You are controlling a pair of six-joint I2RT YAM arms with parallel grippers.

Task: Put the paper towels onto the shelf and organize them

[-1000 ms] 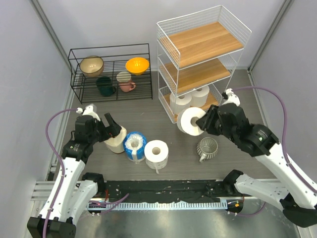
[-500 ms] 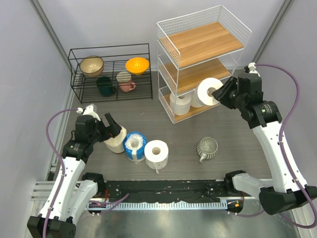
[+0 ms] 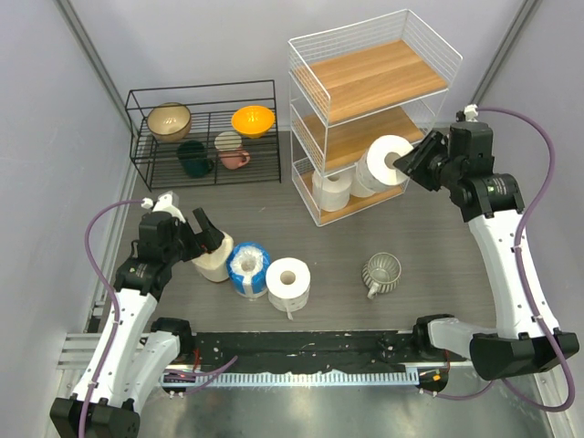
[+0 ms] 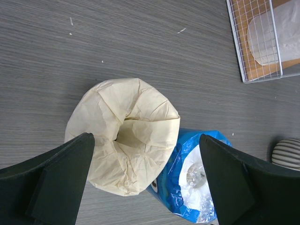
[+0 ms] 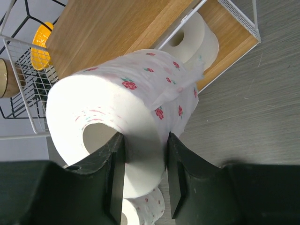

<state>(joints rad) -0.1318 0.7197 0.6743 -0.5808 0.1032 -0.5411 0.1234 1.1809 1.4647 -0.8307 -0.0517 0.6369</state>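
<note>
Printed roll [image 3: 388, 157] held at the shelf [image 3: 374, 73]
The left gripper [image 3: 203, 239] is spread open above the cream roll [image 3: 213, 265] on the surface [image 3: 429, 246]; the printed roll, pinched through its core by the right gripper [image 5: 143, 164], should be slid onto the empty tier above the 2 shelved rolls [image 3: 331, 187] without snagging wire.

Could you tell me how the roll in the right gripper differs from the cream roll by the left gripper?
The held roll is white with small red flowers; the cream roll is plain crinkled beige. The held roll is tipped, core sideways; the cream roll stands on end. The right gripper pinches the held roll's wall beside the shelf; the cream roll sits on the table between the open jaws of the left gripper. Both are hollow-cored.
</note>
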